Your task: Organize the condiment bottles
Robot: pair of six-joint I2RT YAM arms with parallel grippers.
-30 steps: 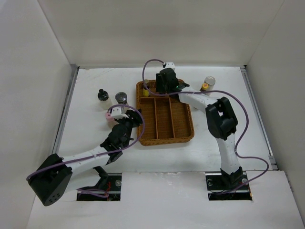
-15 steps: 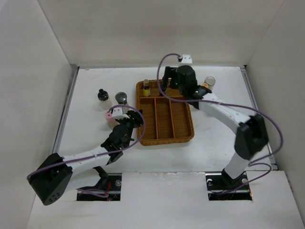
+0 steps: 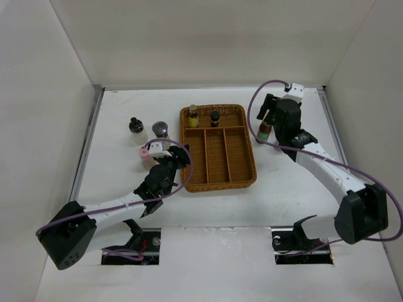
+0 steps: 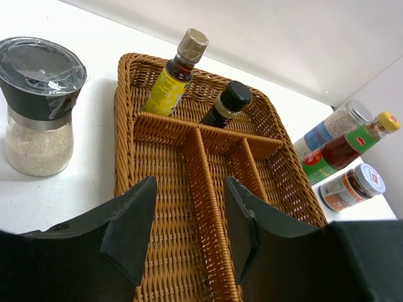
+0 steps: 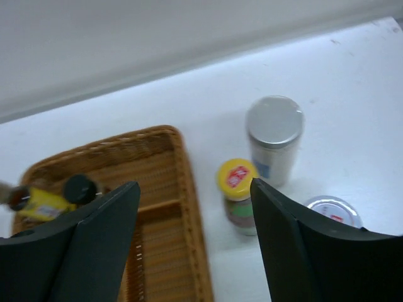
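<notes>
The brown wicker tray [image 3: 217, 165] holds two condiment bottles in its far compartment: a yellow-labelled one [image 3: 192, 116] and a small dark black-capped one [image 3: 215, 117]. Both show in the left wrist view, the yellow-labelled one [image 4: 169, 80] and the dark one [image 4: 225, 106]. My right gripper [image 3: 264, 119] is open and empty, above the table right of the tray. Below it stand a yellow-capped green bottle [image 5: 238, 192], a tall silver-lidded jar [image 5: 274, 135] and a small silver-lidded jar [image 5: 332, 211]. My left gripper [image 3: 179, 157] is open and empty at the tray's left edge.
Left of the tray stand a black-capped grinder [image 3: 135, 126], a grey-capped grinder [image 3: 161, 129] and a pink-lidded bottle [image 3: 146, 153]. One dark-capped grinder shows close in the left wrist view [image 4: 41, 107]. White walls enclose the table on three sides.
My right gripper has left the tray's far compartment and swung right, beyond the tray's edge. The dark bottle now stands free in the tray. The left arm has barely moved.
</notes>
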